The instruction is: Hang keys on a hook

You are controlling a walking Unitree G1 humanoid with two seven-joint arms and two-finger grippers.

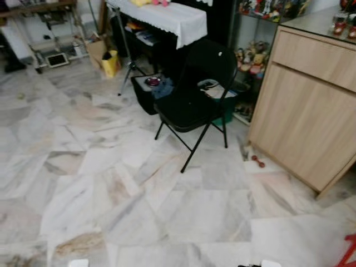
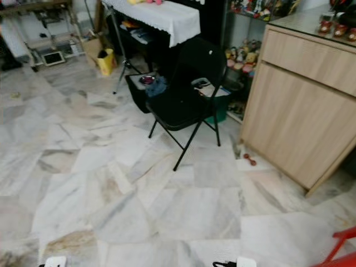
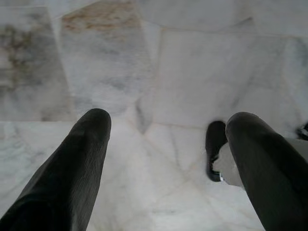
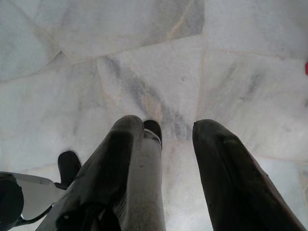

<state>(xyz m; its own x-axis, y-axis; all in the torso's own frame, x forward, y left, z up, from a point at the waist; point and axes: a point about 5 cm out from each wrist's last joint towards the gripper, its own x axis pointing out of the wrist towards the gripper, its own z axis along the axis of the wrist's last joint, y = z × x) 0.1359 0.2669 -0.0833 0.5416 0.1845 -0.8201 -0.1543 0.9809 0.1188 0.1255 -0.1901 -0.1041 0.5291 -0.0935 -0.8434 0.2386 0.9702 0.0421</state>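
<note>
Left gripper (image 3: 166, 144): you have it hanging idle over the marble floor (image 1: 111, 200), fingers spread wide, nothing between them.
Right gripper (image 4: 166, 144): likewise pointed at the floor, fingers parted with a moderate gap, empty.
Keys and hook: you cannot make out either from here.
Ahead: black folding chair (image 1: 192, 103) stands beside the wooden cabinet (image 1: 311, 117), partly blocking the way.
Stage: probably searching, arms lowered for walking.

- Your floor (image 1: 167, 211) is white marble tile with grey veining and some brownish patches.
- The folding chair (image 1: 192, 103) you see is black.
- The cabinet (image 1: 308, 111) is light wood grain.
- The cloth (image 1: 172, 16) is white.
- Your gripper fingers (image 3: 72, 173) are black.
</note>
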